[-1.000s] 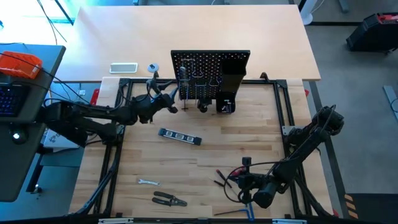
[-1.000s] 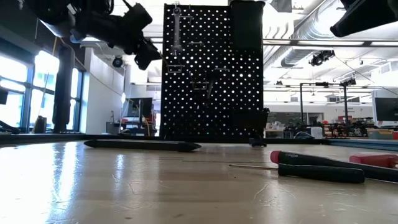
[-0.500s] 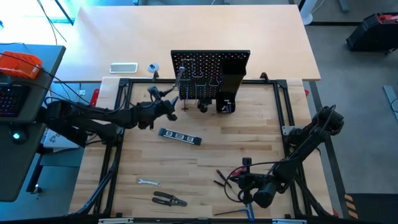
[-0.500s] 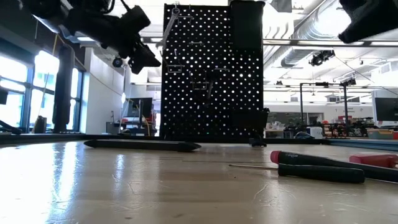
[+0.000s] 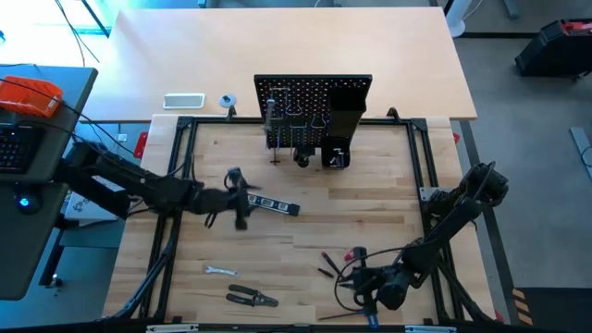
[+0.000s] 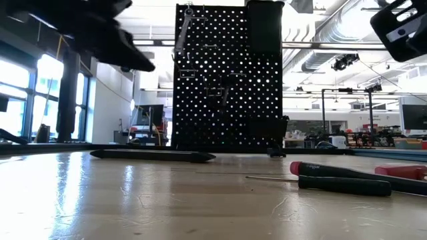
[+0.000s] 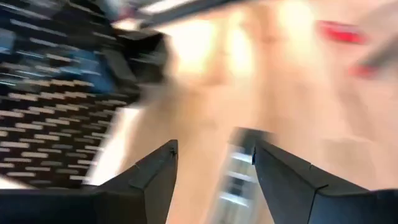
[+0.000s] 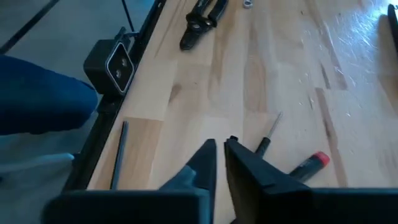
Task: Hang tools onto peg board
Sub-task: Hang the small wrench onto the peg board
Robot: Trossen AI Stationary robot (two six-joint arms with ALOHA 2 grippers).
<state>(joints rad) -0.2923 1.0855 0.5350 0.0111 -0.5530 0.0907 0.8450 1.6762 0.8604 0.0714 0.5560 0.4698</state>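
The black peg board [image 5: 313, 100] stands upright at the table's far side. A silver wrench [image 6: 181, 30] hangs tilted from a hook near its top left. A dark level [image 5: 270, 205] lies flat on the table in front of it. My left gripper [image 5: 242, 198] hovers open just over the level's left end, with the level's middle and right end blurred between the fingers [image 7: 239, 177]. My right gripper [image 8: 219, 152] hangs over the near right of the table, its fingers a narrow gap apart with nothing between them. Just past it lies a red-handled screwdriver [image 8: 297, 167].
Black-handled pliers [image 5: 252, 296] and a small silver wrench [image 5: 220, 271] lie near the front left. More screwdrivers [image 6: 340, 175] lie by the right gripper. A thin dark rod [image 8: 118, 155] lies along the near edge. A black frame [image 5: 176, 185] borders the table.
My left gripper has swung away from the peg board toward the table's near edge and down, ending over the level's left end. The wrench stays on its hook, tipped from upright to slanted. My right gripper has sunk a little toward the screwdrivers.
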